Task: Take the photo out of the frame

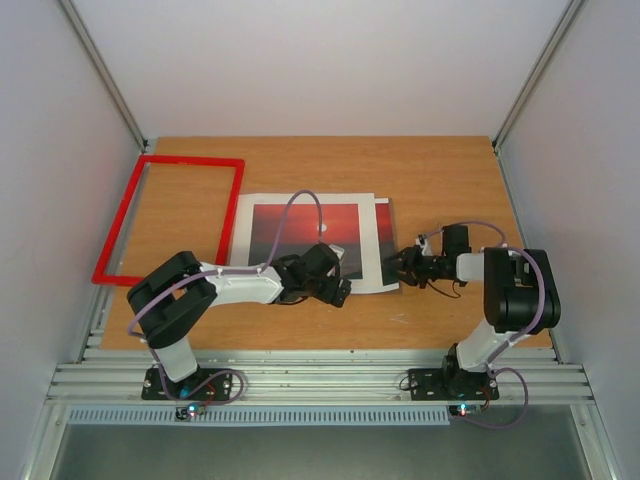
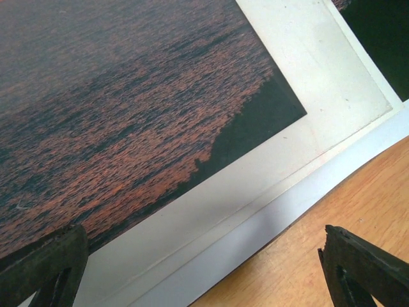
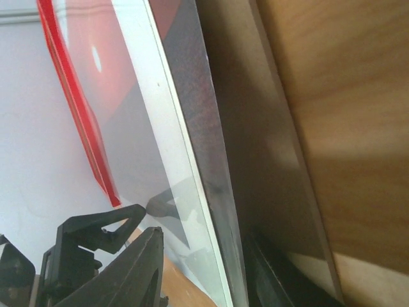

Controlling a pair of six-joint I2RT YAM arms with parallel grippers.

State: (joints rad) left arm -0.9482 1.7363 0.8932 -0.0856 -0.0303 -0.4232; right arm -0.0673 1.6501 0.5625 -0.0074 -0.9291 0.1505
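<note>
The frame (image 1: 170, 215) is thin and red. It lies at the table's back left, and bare wood shows through it. The photo (image 1: 310, 235), a red sunset print, lies mid-table on white sheets (image 1: 365, 280), apart from the frame. My left gripper (image 1: 335, 288) hovers open over the photo's front edge. Its fingers (image 2: 45, 268) straddle the white margin beside the dark sea (image 2: 128, 115). My right gripper (image 1: 408, 265) is at the stack's right edge, open. One finger (image 3: 128, 275) is above the raised edge and the other is below it. The photo's red sky (image 3: 128, 77) shows here too.
A dark sheet (image 1: 385, 235) sticks out at the stack's right side. White walls close in the table on the left, right and back. A slotted metal rail (image 1: 320, 385) runs along the near edge by the arm bases.
</note>
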